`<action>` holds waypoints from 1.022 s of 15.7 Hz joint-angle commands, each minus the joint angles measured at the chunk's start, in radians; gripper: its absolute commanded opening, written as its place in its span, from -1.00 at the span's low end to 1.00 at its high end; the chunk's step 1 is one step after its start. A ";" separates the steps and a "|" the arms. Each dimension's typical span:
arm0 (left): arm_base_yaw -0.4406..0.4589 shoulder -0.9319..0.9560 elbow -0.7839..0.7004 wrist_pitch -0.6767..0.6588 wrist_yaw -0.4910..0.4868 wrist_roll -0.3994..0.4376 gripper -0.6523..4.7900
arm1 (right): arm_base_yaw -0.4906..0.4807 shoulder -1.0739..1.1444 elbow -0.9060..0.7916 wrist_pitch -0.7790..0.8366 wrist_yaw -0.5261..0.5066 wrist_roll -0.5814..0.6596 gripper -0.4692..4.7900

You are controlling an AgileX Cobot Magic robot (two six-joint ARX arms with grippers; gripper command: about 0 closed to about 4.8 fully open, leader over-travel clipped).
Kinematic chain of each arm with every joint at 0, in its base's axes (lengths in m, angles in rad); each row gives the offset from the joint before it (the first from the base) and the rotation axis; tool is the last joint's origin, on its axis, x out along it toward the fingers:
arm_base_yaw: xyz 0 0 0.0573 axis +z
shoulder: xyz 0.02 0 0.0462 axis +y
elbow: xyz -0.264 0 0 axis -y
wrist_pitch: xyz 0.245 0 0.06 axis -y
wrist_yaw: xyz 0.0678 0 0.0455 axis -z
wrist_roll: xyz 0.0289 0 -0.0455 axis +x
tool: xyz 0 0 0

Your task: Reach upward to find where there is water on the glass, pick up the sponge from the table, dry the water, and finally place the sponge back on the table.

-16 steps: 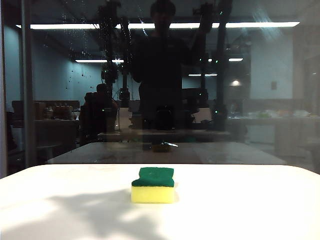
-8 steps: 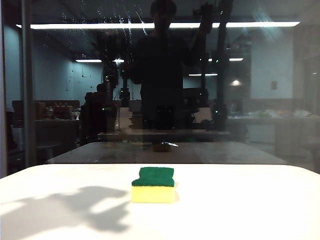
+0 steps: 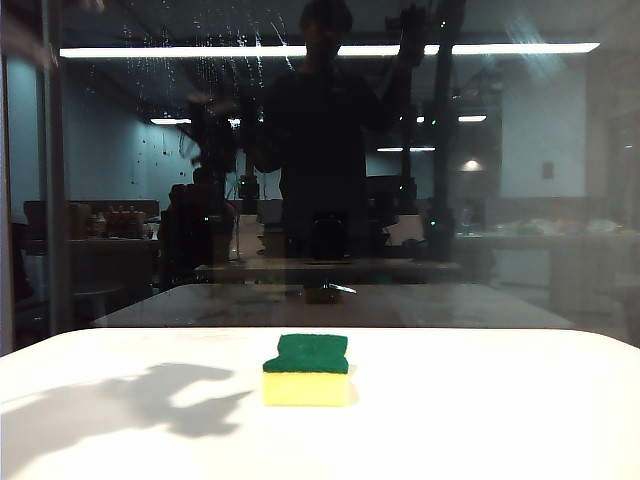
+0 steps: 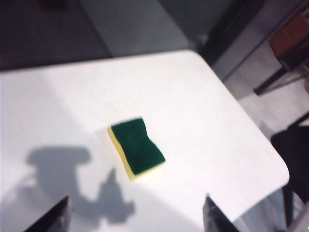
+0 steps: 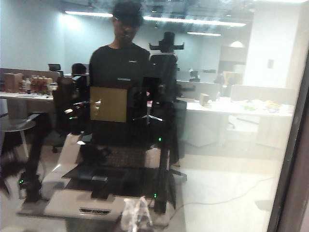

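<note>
1. We see the sponge [image 3: 307, 370] lying flat on the white surface [image 3: 480, 420], green side up, well clear of the glass [image 3: 560, 200] and midway between its side edges
2. Our left pincer [image 4: 135, 215] hangs up and to the left of it with jaws spread wide and empty, looking down, likely lining up a grasp
3. The water [image 3: 215, 55] speckles the upper part of the pane, towards its left, so wiping must go high
4. Our right pincer faces the glass; it is shut
</note>
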 commanded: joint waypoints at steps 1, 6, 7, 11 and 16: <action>-0.001 0.072 -0.026 0.060 0.050 0.001 0.51 | 0.000 -0.004 0.007 0.014 0.005 -0.003 -0.84; -0.016 0.257 -0.026 0.187 0.111 0.001 0.51 | 0.000 0.005 0.007 0.022 0.005 -0.003 -0.84; -0.058 0.317 -0.026 0.217 0.109 0.003 0.51 | 0.000 0.008 0.007 0.022 0.005 -0.003 -0.84; -0.221 0.515 -0.026 0.338 -0.066 0.013 0.51 | 0.000 0.021 0.007 0.022 0.005 -0.003 -0.84; -0.262 0.729 -0.013 0.472 -0.066 -0.022 0.51 | 0.000 0.031 0.007 0.022 0.005 -0.003 -0.84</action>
